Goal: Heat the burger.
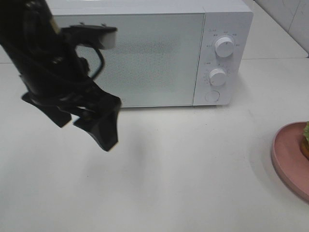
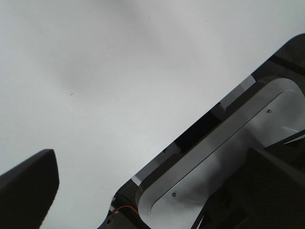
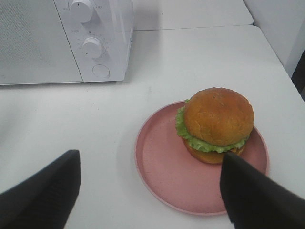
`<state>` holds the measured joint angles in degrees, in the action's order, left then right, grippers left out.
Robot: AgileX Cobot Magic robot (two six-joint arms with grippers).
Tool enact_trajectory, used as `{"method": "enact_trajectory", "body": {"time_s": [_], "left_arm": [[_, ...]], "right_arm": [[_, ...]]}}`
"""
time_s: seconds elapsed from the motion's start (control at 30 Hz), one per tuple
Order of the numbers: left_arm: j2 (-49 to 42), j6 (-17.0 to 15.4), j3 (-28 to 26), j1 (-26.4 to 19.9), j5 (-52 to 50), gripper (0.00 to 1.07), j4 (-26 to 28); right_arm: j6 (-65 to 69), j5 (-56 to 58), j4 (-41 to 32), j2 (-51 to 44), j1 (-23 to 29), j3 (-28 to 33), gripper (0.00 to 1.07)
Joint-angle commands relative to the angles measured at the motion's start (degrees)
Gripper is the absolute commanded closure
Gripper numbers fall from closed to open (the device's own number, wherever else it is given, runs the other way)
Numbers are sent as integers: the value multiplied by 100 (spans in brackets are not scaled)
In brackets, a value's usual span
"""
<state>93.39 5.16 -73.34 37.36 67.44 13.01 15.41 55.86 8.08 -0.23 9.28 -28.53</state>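
Right gripper (image 3: 150, 191) hangs with its jaws spread wide and empty, well above and back from the burger (image 3: 215, 125), which sits off-centre on a pink plate (image 3: 162, 167) near the table's right edge. Left gripper (image 1: 91, 121) is open too, holding nothing, in front of the microwave (image 1: 145, 58) toward the table's left side. That burger looks light, soft and loosely stacked; a squeeze on the bun would likely crush it or shift the layers, so lifting the stiff plate by its rim seems safer. Standing in the way is the microwave door (image 1: 140, 63), which is shut; its two knobs (image 1: 223, 46) sit at the right.
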Motion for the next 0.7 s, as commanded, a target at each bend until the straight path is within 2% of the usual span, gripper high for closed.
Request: {"method": "enact_trajectory", "body": {"time_s": [0.03,0.1,0.13,0.17,0.2,0.23,0.27,0.3,0.37,0.4,0.43,0.47,0.5,0.53,0.6,0.63,0.7], "left_arm": [[-344,-52,-23,-367,384,9,-46],[-756,-46,-23,-911,682,9,-46],[-756,-46,-23,-911,682,9,-46],[-917,-46,-23,-1112,768,9,-46],[-1249,-40,11,-1524,779,9,-46],[-1249,-40,11,-1524,779,9,-46],[-1593,-40,74,-1868,779,9,-46],[-1593,-40,74,-1868,779,9,-46],[-2189,17,321,-2527,773,9,-126],[-2189,17,321,-2527,773,9,-126],[-2538,40,567,-2939,768,9,-327],[-2739,40,716,-3134,768,9,-441],[-2739,40,716,-3134,768,9,-441],[-3100,40,1014,-3484,768,9,-642],[-3306,40,1152,-3633,768,9,-728],[-3718,40,1501,-3994,751,9,-922],[-3879,17,1650,-4131,733,9,-1008]], "right_arm": [[-46,-29,-34,-155,-11,6,31],[-46,-29,-34,-155,-11,6,31],[-46,-29,-34,-155,-11,6,31],[-46,-29,-34,-155,-11,6,31],[-46,-29,-34,-155,-11,6,31],[-46,-29,-34,-155,-11,6,31],[-46,-29,-34,-155,-11,6,31],[-46,-29,-34,-155,-11,6,31],[-46,-29,-34,-155,-11,6,31],[-46,-29,-34,-155,-11,6,31],[-46,-29,-34,-155,-11,6,31],[-46,-29,-34,-155,-11,6,31],[-46,-29,-34,-155,-11,6,31],[-46,-29,-34,-155,-11,6,31],[-46,-29,-34,-155,-11,6,31],[-46,-29,-34,-155,-11,6,31],[-46,-29,-34,-155,-11,6,31]]}}
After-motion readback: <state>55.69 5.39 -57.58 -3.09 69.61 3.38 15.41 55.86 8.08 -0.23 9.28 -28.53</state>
